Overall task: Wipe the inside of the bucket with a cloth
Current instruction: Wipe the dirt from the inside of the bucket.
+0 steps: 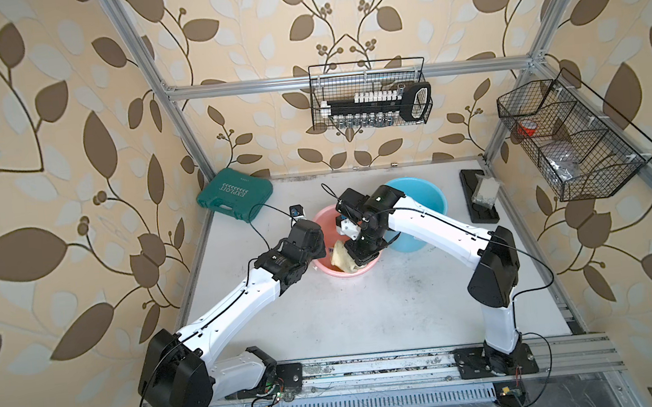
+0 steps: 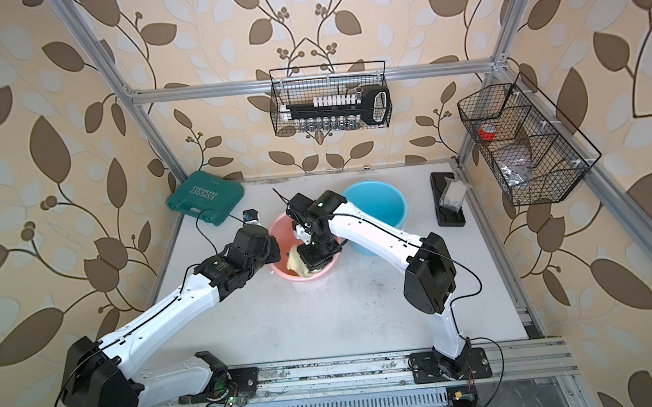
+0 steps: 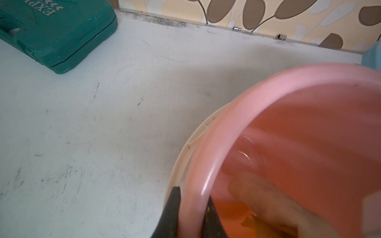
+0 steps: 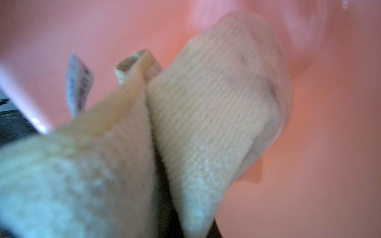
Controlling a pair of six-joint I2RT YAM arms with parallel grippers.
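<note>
The white counter (image 1: 327, 314) lies under both arms. On it stands the pink bucket (image 1: 327, 224), where both sets of jaws meet.

The left jaws are pinched on the bucket's rim. In the left wrist view one dark finger (image 3: 171, 214) sits outside the wall and its partner sits inside, with the pink rim (image 3: 206, 164) squeezed between them. The right jaws reach down into the same bucket from above, pressed together on the cloth.

A blue bucket (image 1: 422, 199) stands just beyond the right jaws, on the side away from the left jaws. A green tool case (image 1: 234, 195) lies well apart from the left jaws, near the back wall and away from the right jaws.

The cloth (image 1: 344, 260) is pale yellow and bunched. It lies inside the pink bucket and bulges out of the right jaws toward the left jaws. In the right wrist view its ribbed folds (image 4: 206, 103) wrap both sides of the dark jaws and lie against the pink wall (image 4: 319, 164), with a few dark specks on the far fold. A small printed tag (image 4: 78, 86) sticks up from the cloth's edge, just beside the right jaws.
</note>
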